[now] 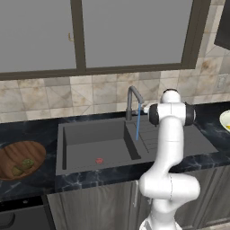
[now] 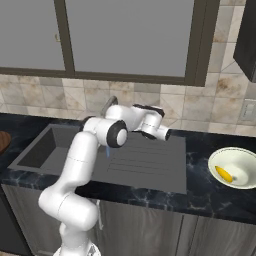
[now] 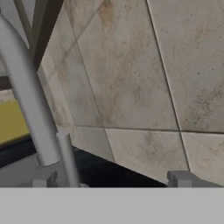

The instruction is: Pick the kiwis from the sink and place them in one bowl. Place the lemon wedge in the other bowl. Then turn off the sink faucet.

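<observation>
The left base view looks forward and down from behind the arm, which rises at its lower right, over the sink (image 1: 96,143) at frame centre. The right base view looks from the other side, arm at lower left. Both share sink, desk (image 2: 200,190) and tiled wall. The hand view sits close to the faucet (image 3: 30,100) and wall tiles.

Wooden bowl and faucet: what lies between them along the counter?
In the left base view, between the wooden bowl and the faucet lie dark counter and the sink basin, which holds one small red thing.
</observation>
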